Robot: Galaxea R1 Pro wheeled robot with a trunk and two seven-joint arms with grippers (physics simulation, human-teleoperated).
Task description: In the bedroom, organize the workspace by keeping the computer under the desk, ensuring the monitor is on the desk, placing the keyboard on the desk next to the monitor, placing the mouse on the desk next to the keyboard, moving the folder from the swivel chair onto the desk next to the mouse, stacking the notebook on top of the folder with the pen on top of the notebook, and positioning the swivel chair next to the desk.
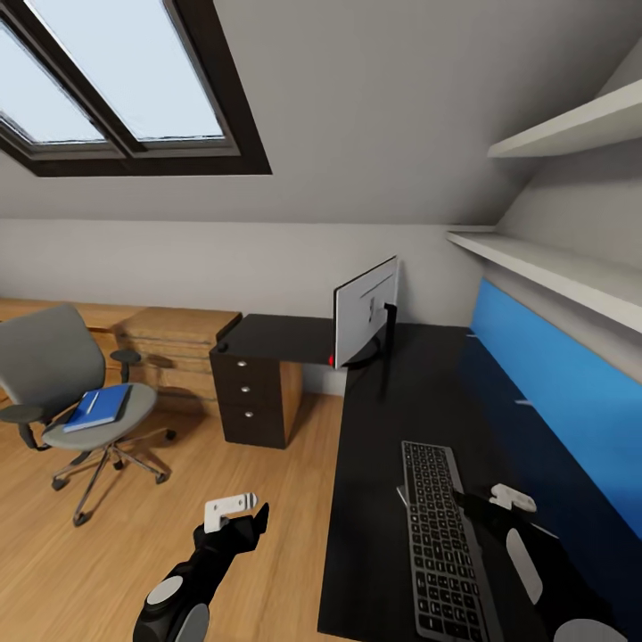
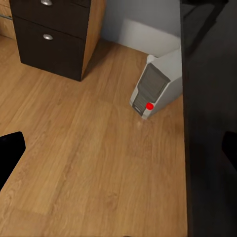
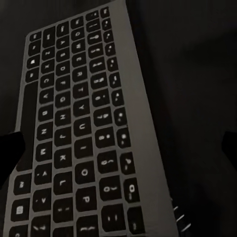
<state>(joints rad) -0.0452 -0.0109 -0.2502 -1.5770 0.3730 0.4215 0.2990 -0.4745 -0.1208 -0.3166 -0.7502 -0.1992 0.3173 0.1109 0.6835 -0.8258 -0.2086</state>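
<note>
Keyboard (image 1: 441,544) is lying on the tabletop (image 1: 392,419) beneath the open, empty right end effector (image 1: 481,504); careless lowering risks shoving it crooked.

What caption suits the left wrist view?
Silver computer on the wood floor beside the black desk, drawer unit behind.

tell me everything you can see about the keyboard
The keyboard is a slim, full-size board with black keys bearing pale legends, set in a dark grey frame that looks like metal. It lies flat on the black desk, long axis running away from the robot, well in front of the monitor. The right gripper hovers just beside its right edge, jaws open, not touching it. Nothing rests on it.
</note>
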